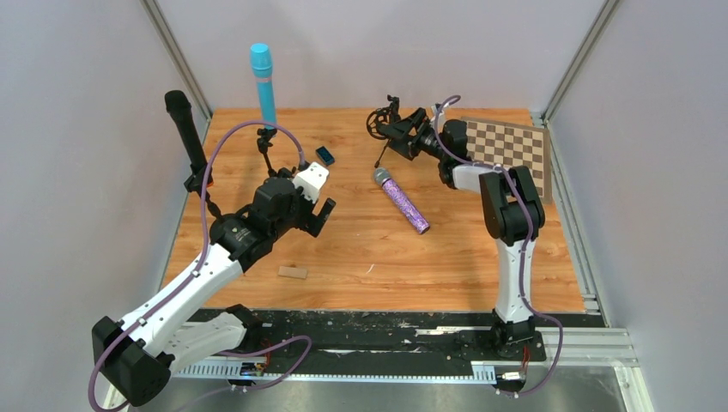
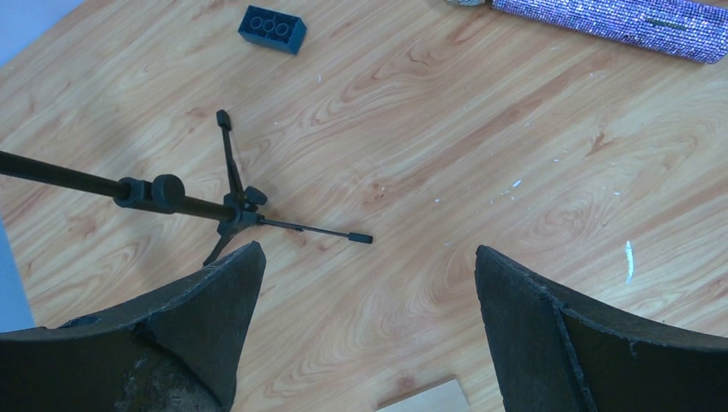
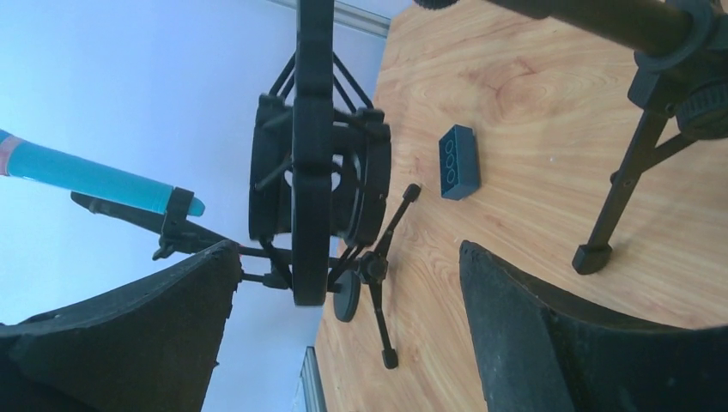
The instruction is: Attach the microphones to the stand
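The purple glitter microphone (image 1: 401,200) (image 2: 618,21) lies flat mid-table. The light blue microphone (image 1: 262,81) (image 3: 94,176) stands clipped on a small tripod stand (image 1: 268,148) (image 2: 232,206). At the left wall, the black microphone (image 1: 185,129) is held up on another stand (image 1: 197,180). A third stand at the back carries an empty round shock mount (image 1: 380,120) (image 3: 313,172). My right gripper (image 1: 399,136) (image 3: 348,292) is open, with the mount's ring between its fingers, closer to the left one and not touching it. My left gripper (image 1: 322,210) (image 2: 369,292) hangs open over bare wood.
A dark blue toy brick (image 1: 324,155) (image 2: 272,28) (image 3: 458,161) lies near the light blue microphone's stand. A small wooden block (image 1: 292,272) (image 2: 425,399) lies near the front. A checkerboard (image 1: 506,146) lies flat at the back right. The third stand's tripod leg (image 3: 631,172) is below my right gripper.
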Available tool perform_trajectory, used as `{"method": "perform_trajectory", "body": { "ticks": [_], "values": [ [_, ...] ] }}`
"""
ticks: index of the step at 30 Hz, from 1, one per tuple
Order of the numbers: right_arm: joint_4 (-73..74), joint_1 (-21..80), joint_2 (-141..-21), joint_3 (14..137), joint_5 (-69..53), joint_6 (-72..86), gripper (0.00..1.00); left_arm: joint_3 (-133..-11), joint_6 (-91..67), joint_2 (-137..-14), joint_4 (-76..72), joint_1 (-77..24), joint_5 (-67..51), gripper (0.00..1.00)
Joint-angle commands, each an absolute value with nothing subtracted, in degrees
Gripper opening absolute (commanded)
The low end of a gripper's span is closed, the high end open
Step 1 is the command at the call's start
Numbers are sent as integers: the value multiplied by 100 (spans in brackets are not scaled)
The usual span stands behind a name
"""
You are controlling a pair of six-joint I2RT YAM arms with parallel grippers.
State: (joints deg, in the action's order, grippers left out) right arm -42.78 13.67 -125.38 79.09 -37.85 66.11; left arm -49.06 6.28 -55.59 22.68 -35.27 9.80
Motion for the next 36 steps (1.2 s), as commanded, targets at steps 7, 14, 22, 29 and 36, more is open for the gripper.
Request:
{"method": "perform_trajectory", "body": {
  "ticks": [7, 14, 22, 29, 36],
  "values": [
    [-4062, 1357, -13158, 9431, -3692, 6936, 82, -4870, 730, -5499, 2017, -3564, 903, 100],
    [-3955, 1356, -13569, 9848, -3791, 7057, 52, -4871, 761, -5506, 2043, -3563, 961, 100],
    [-3807, 1356, -13544, 10027, -3977, 6854, 14, -4878, 768, -5529, 2054, -3560, 892, 100],
    [-2876, 1359, -13347, 10773, -4328, 6054, 3, -4878, 777, -5520, 2057, -3565, 906, 100],
    [-2454, 1371, -12765, 10945, -4526, 5293, 0, -4878, 796, -5514, 2057, -3561, 931, 100]
  ]
}}
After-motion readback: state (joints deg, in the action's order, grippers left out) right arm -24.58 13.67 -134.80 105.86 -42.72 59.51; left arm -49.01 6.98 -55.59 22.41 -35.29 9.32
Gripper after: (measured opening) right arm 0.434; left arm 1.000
